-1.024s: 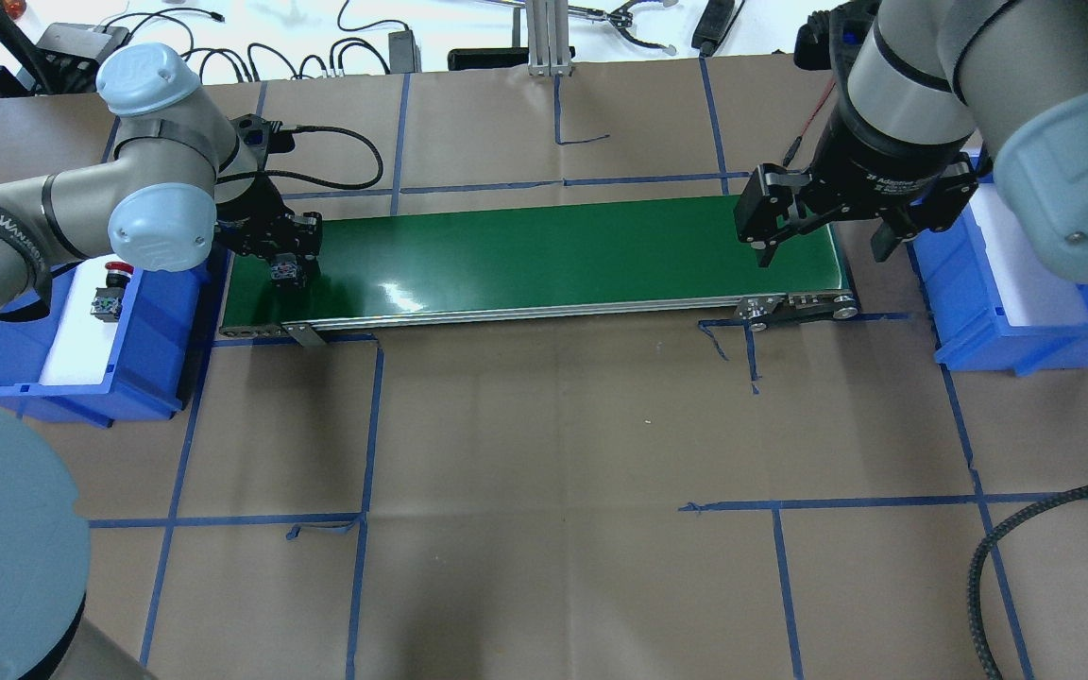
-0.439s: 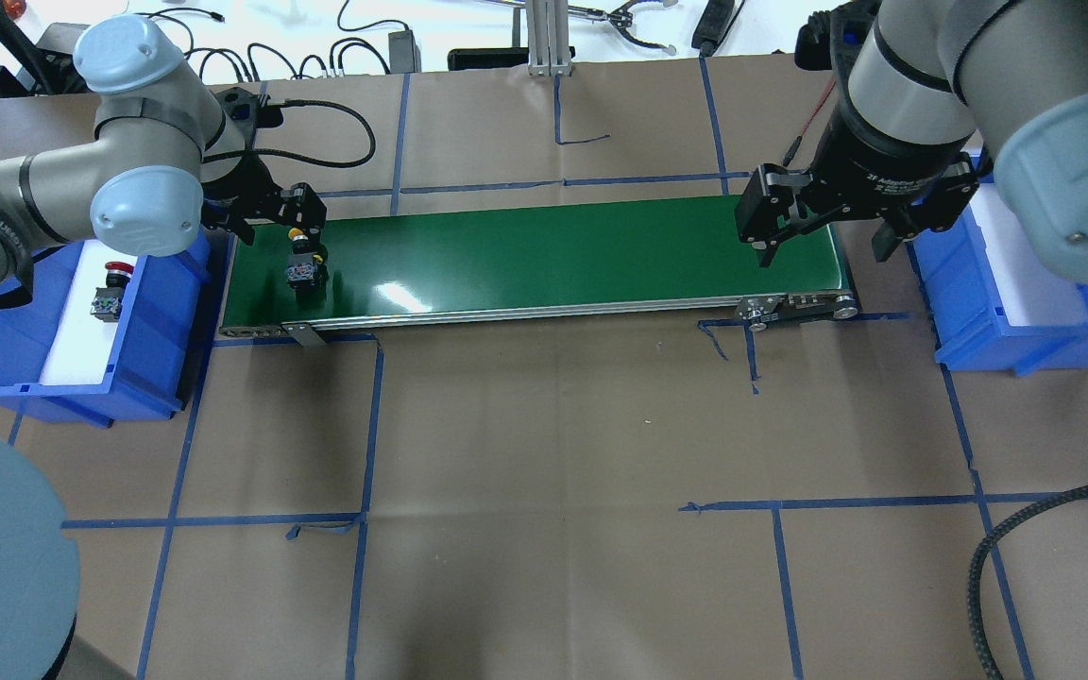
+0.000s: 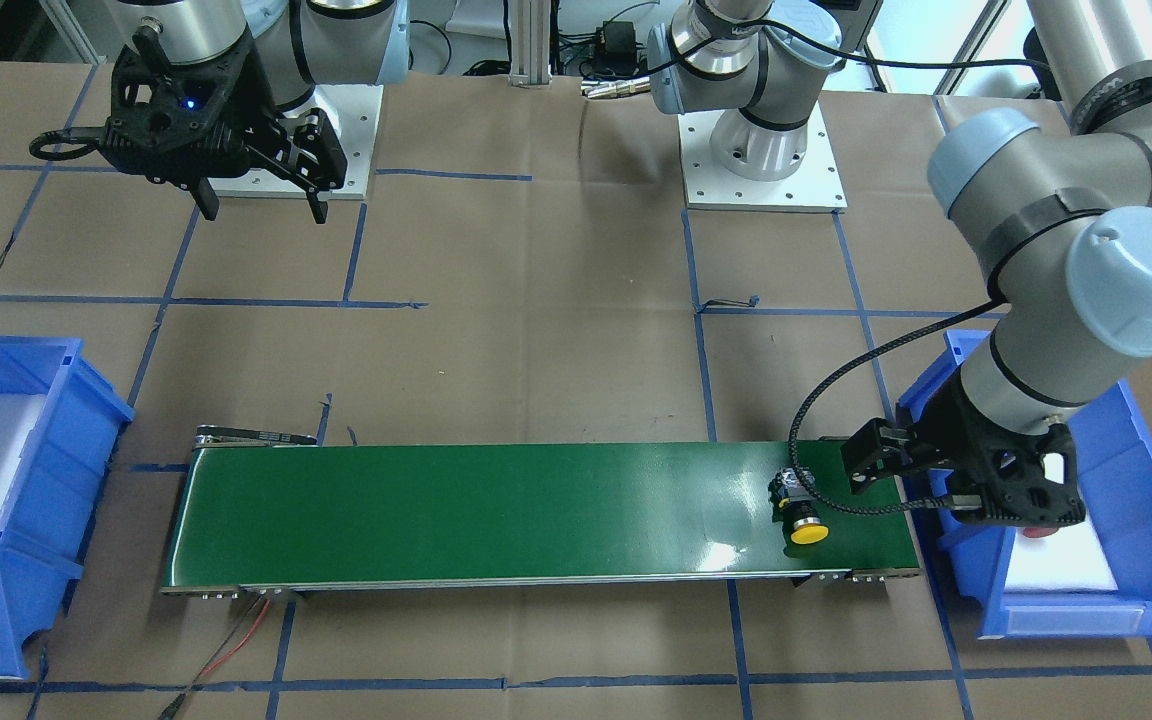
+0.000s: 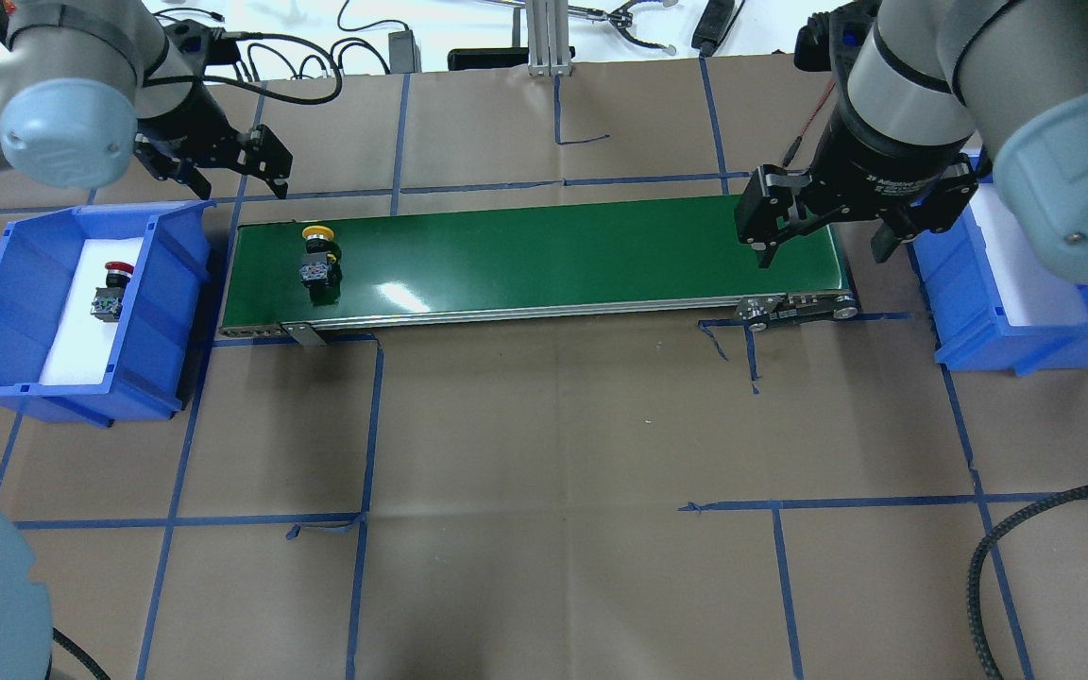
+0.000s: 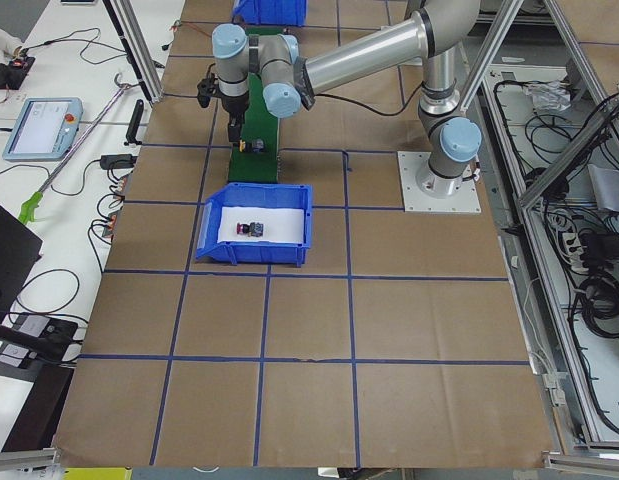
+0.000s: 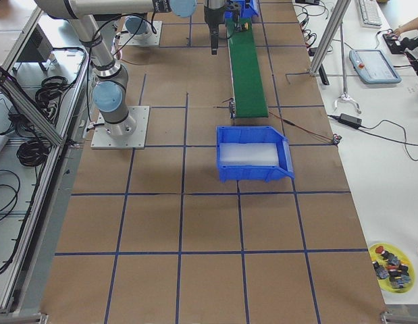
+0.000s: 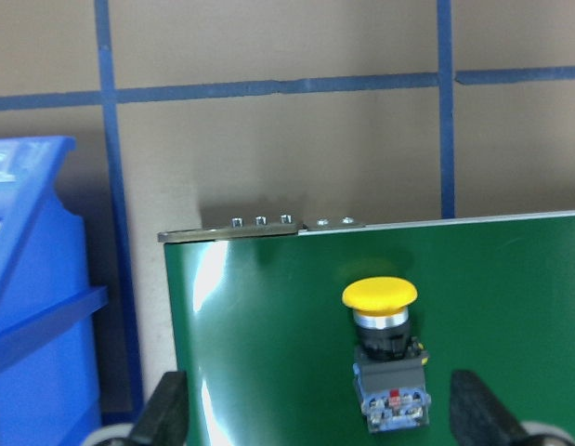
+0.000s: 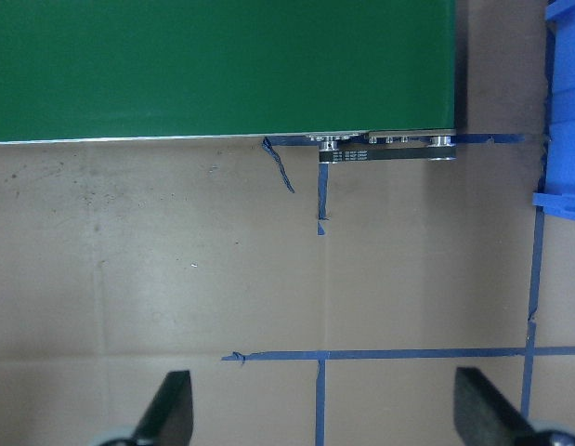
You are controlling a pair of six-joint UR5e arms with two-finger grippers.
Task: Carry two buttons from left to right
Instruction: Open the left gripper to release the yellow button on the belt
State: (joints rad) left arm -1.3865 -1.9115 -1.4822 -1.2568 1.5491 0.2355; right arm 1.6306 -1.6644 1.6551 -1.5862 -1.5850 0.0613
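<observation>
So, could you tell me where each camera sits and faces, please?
Front-facing: across the table, facing the robot; left arm, right arm show.
Overhead: behind its shoulders, down on the belt; both arms.
Exterior left: table's left end; left arm nearest.
Exterior right: opposite end; right arm nearest.
Left wrist: past the left hand, down onto the yellow button.
Right wrist: past the right hand, down onto the belt's end.
Shared: overhead and left wrist show that button.
</observation>
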